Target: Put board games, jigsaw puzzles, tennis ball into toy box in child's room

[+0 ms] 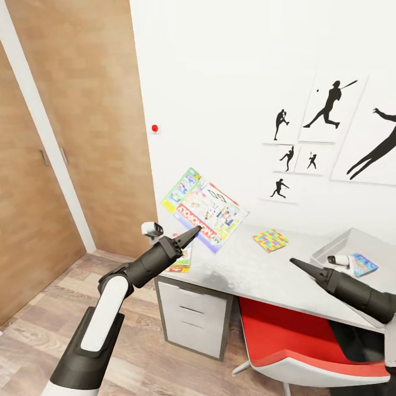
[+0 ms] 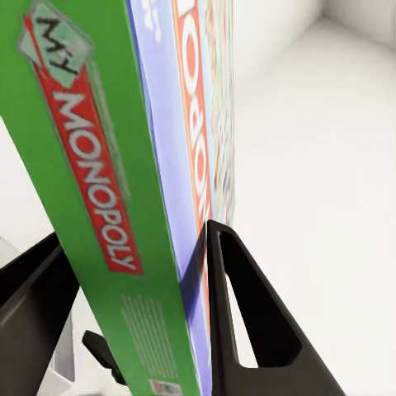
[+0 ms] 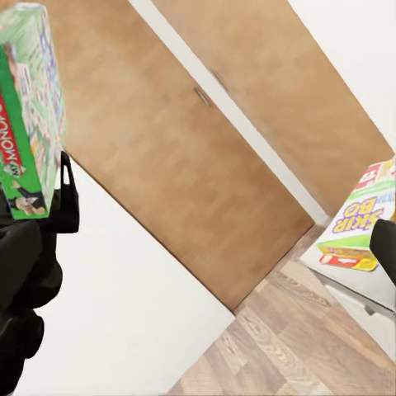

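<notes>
A: What does the left gripper hold?
B: Its black fingers are closed on the edge of the large flat white-green "Monopoly" cardboard box, lifted in the air above the table corner, tilted.

A: And the right gripper?
B: It hovers over the light grey table top, holding nothing; how far open it is, one cannot tell.

A: The containers?
B: The light grey lidless toy box stands on the table at the right. Inside lies a small blue flat game box.

A: What else is there?
B: One thin multicolour jigsaw puzzle square lies on the table. The red-green-yellow "Skip-Bo" box lies at the table edge. The wall is white with black baseball-player prints, the floor is wood-plank.
</notes>
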`<state>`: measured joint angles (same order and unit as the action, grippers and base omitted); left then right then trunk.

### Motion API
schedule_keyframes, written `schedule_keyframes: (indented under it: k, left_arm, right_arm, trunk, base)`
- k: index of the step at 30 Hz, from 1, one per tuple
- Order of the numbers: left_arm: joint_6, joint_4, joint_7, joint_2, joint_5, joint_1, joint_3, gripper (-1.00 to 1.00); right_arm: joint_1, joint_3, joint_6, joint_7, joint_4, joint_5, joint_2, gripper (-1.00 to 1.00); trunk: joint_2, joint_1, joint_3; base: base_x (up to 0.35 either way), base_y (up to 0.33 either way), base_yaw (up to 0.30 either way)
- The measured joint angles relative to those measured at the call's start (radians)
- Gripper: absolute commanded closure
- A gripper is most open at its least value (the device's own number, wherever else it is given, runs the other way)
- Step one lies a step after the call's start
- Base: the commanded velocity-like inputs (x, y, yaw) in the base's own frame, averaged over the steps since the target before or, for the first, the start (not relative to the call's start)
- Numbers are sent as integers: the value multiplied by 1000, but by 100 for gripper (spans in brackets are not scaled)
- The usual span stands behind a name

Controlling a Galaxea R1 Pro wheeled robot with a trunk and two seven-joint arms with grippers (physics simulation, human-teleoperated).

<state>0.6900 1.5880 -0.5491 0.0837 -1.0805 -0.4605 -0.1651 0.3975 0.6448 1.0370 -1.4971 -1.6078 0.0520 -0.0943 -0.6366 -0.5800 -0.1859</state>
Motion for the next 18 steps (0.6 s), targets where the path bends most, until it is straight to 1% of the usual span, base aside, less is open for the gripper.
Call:
schedule_keyframes:
  k: [1,3,5,6,8,11,12,13,14,15,18]
  left_arm:
    - [-1,0,0,0,1,0,0,100]
    - [-11,-1,-9,0,3,3,-3,100]
    - [-19,-2,-19,-1,10,6,-5,100]
    - [-20,-2,-19,-1,10,6,-5,100]
    - [-28,-3,-26,-3,22,8,-7,100]
    - [-44,-6,-32,-7,54,15,-15,100]
    - [-43,-5,-33,-7,51,15,-15,100]
    - [-48,-7,-34,-9,69,18,-19,100]
    - [-52,-9,-35,-10,82,20,-23,100]
    - [-60,-11,-38,-11,109,25,-28,100]
    - [-71,-24,-51,-13,129,29,-33,100]
  right_arm:
    - [0,0,0,0,0,0,1,-100]
    - [0,0,0,0,0,1,30,-100]
    - [0,-1,0,1,0,1,50,-100]
    - [0,-1,0,1,0,1,51,-100]
    - [0,-2,0,1,0,2,68,-100]
    - [1,-3,0,3,0,2,93,-100]
    - [1,-3,0,3,0,2,94,-100]
    - [1,-4,1,4,0,3,100,-100]
    - [3,-5,1,6,1,2,112,-100]
    - [3,-5,1,7,1,1,119,-100]
    - [4,-6,1,9,1,0,134,-100]
  trunk:
    - [0,0,0]
    - [0,0,0]
    - [0,0,0]
    - [0,0,0]
    - [0,0,0]
    - [0,0,0]
    - [0,0,0]
    - [0,0,0]
    - [0,0,0]
    - [0,0,0]
    - [0,0,0]
  base:
    - [0,0,-2]
    - [0,0,-1]
    - [0,0,0]
    - [0,0,0]
    - [0,0,0]
    - [0,0,0]
    - [0,0,0]
    - [0,0,0]
    - [0,0,0]
    - [0,0,0]
    - [0,0,0]
